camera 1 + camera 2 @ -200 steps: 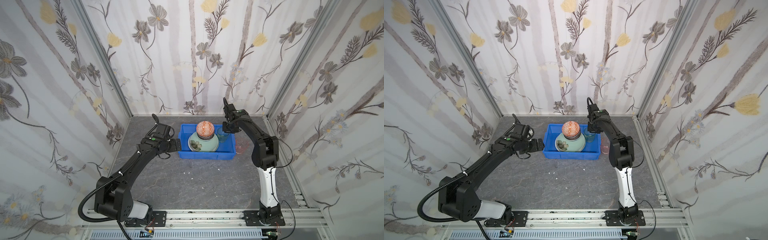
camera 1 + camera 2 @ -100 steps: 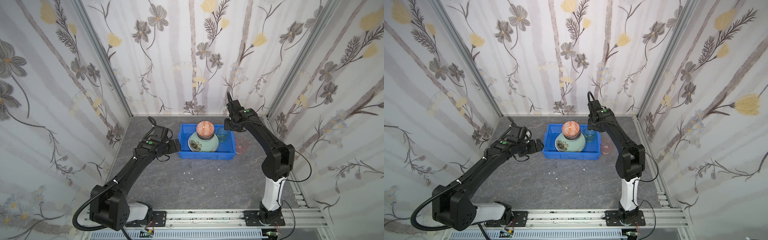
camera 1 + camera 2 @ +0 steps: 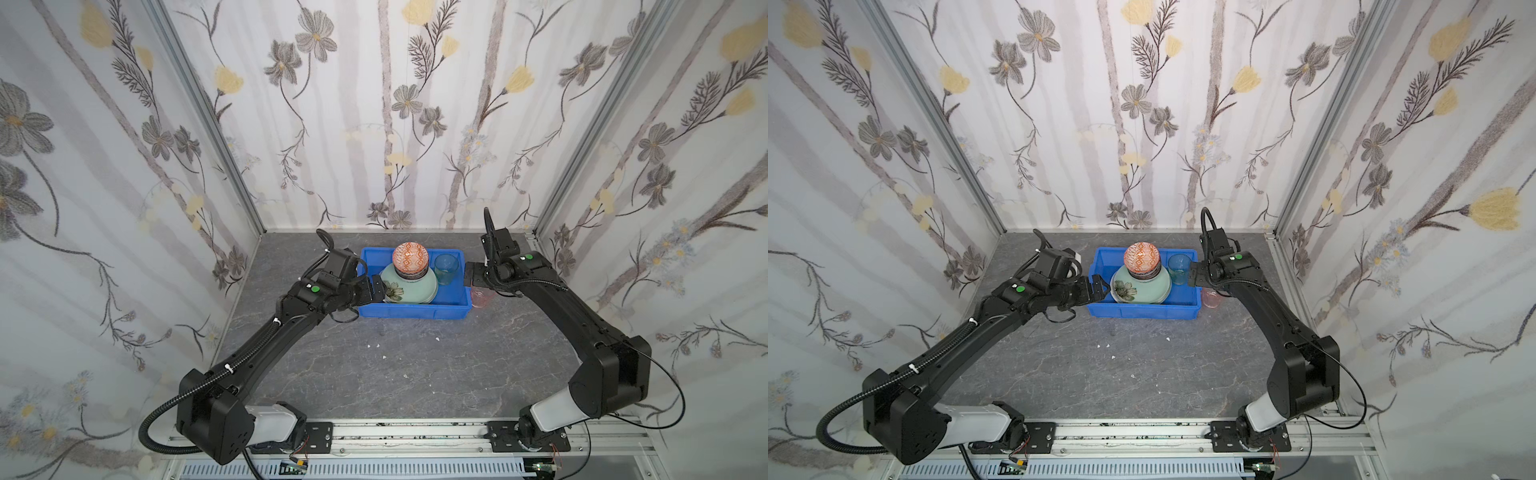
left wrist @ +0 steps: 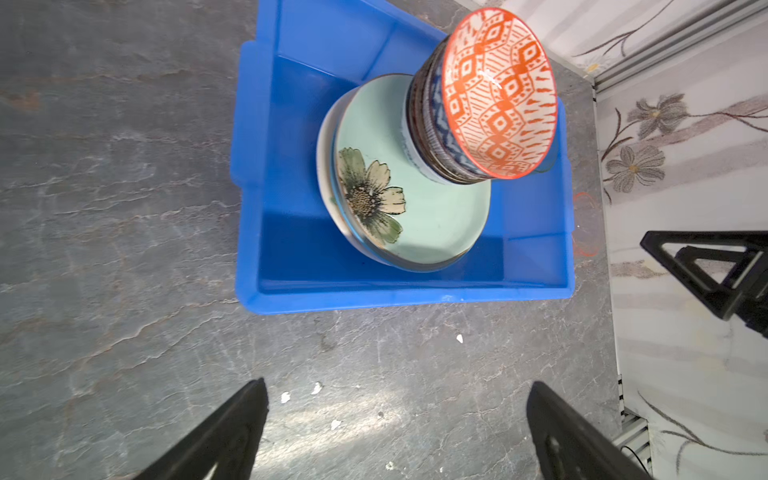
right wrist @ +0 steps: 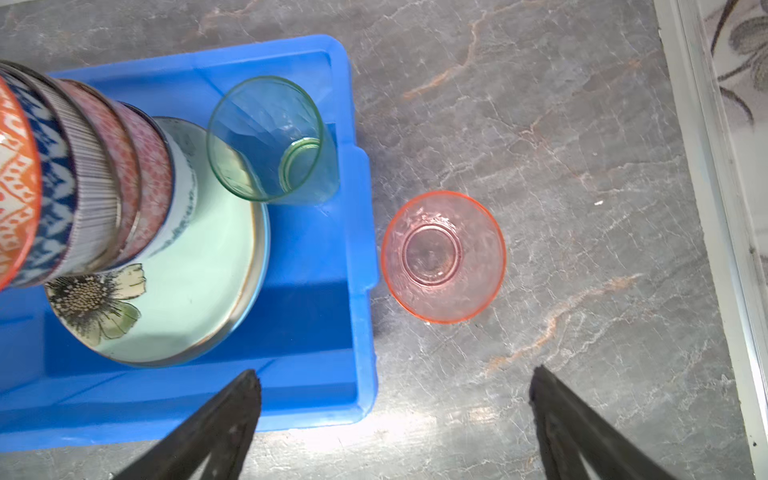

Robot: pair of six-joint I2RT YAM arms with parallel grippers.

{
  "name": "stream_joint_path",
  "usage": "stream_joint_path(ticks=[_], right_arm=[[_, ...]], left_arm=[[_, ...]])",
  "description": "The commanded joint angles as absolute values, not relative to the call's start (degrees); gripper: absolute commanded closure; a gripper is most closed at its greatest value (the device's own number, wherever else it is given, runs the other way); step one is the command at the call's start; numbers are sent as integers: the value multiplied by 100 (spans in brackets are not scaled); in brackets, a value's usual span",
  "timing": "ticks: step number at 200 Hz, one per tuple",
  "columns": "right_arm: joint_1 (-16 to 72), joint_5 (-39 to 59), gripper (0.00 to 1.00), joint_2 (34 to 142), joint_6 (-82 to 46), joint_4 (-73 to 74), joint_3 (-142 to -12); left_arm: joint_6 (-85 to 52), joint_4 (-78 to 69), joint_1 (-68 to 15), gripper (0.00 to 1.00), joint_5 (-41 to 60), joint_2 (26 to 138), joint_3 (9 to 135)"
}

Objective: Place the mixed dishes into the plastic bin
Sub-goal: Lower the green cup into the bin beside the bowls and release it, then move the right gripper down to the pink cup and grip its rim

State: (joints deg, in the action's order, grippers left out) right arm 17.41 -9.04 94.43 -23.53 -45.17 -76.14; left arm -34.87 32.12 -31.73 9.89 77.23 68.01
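You are nearing finish: plates [image 4: 436, 224], bowl stack [image 4: 498, 95], green tumbler [image 5: 266, 139] sitting inside blue bin [image 5: 361, 208]; pink tumbler [image 5: 443, 257] standing outside, just beside it. Both empty: left gripper [image 4: 397, 386], right gripper [image 5: 395, 372] gaping wide.

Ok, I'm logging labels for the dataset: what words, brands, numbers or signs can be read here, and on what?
None readable. The blue bin, orange bowl, mint plate, green tumbler and pink tumbler bear only patterns or nothing.
Each arm shows a plain green dot, no lettering.
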Motion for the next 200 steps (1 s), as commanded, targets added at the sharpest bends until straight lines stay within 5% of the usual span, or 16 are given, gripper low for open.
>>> stream_joint_path(ticks=[1, 72, 200], right_arm=[[1560, -640, 0, 9040, -2408, -4099, -7138], [678, 138, 9, 8548, -2132, -3811, -6302], [265, 219, 37, 10561, -1872, -3639, -7356]], left_arm=[[-3641, 2798, -3460, 0, 846, 7987, 7073], [-2866, 2381, -3826, 0, 735, 9177, 8139], [-1804, 2224, -3844, 0, 736, 9557, 8456]])
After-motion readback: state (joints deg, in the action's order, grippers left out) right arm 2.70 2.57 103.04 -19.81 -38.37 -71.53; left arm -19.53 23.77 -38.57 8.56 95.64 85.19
